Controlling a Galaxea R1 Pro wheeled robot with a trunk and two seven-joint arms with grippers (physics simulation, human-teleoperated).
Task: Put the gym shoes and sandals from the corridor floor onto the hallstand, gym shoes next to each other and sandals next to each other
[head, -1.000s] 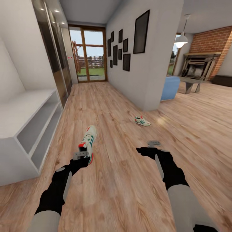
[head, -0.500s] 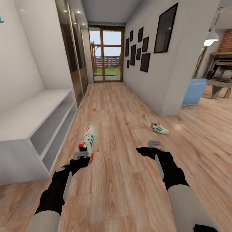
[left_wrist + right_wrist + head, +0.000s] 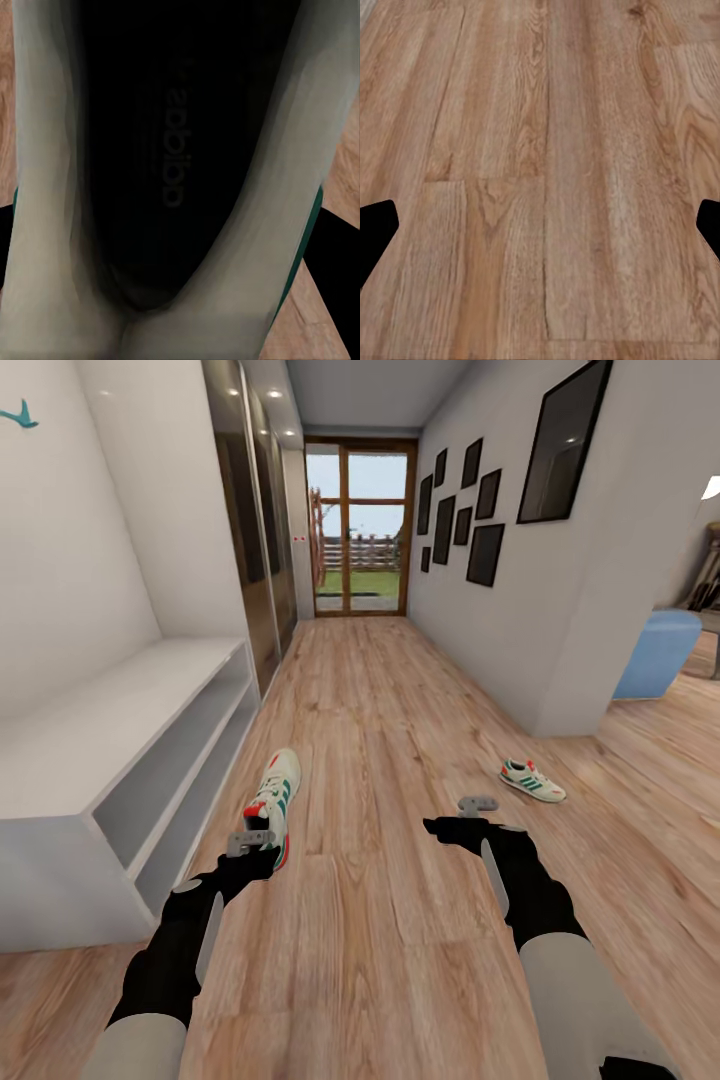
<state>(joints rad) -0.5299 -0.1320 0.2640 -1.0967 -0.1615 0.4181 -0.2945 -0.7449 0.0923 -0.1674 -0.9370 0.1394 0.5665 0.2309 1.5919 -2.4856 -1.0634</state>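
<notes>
Down at the end of the left arm, the left claw [image 3: 250, 843] is clamped on the heel end of one gym shoe [image 3: 274, 801], which sticks out ahead of it, toe pointing down the corridor. From the left wrist view you're staring straight into the shoe's dark insole [image 3: 169, 157] with the pale collar wrapped around it, so I'd say it's carried by the heel to slide it toe-first into the rack. The right claw [image 3: 478, 803] hangs over bare corridor floor [image 3: 540, 180] with its fingers spread wide and nothing in it, probably kept free for the next pickup.

The held shoe is white with green side stripes and a red-orange heel patch. Its twin, the other gym shoe [image 3: 532, 781], lies on its sole on the planks well off to the right, near the wall corner. The hallstand [image 3: 120, 760], light grey with two low open cubbies and a flat bench top, sits just beside the left arm, cubbies bare as far as I can see. Can't spot the sandals from here.
</notes>
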